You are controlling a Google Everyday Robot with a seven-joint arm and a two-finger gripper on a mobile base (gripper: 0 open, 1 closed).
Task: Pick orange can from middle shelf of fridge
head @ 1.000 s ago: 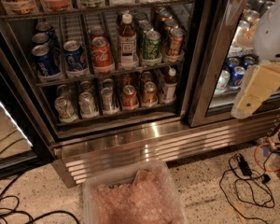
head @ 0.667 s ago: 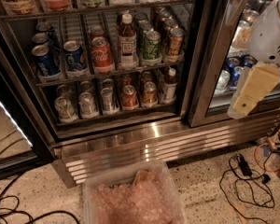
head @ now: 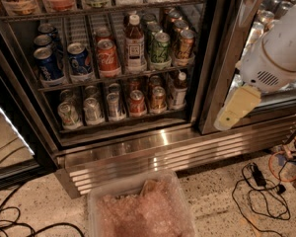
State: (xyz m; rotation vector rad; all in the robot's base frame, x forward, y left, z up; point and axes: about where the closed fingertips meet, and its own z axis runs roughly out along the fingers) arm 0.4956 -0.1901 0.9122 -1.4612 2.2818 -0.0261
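- Hanging at the right of the camera view, the cream-coloured gripper (head: 231, 114) points down and to the left from the white arm (head: 278, 58). It is in front of the neighbouring cooler (head: 281, 4). Whether it is wide or narrow cannot be told, and it touches no container.
- Up and to the left of the gripper, past the dark door post, the orange can (head: 184, 44) stands upright. It is at the right end of the middle shelf (head: 113, 78) of the fridge (head: 163, 149), well apart from the gripper.
- Further left from the gripper, the same shelf holds a green can (head: 161, 47), a brown bottle (head: 134, 39), a red Coca-Cola can (head: 107, 58) and blue cans (head: 79, 61).
- Left of the gripper, the lower rack (head: 123, 122) holds silver cans (head: 92, 110) and reddish cans (head: 136, 102).
- Below and to the left of the gripper, a clear plastic bin (head: 129, 185) sits on the floor, filled with crumpled pinkish material.
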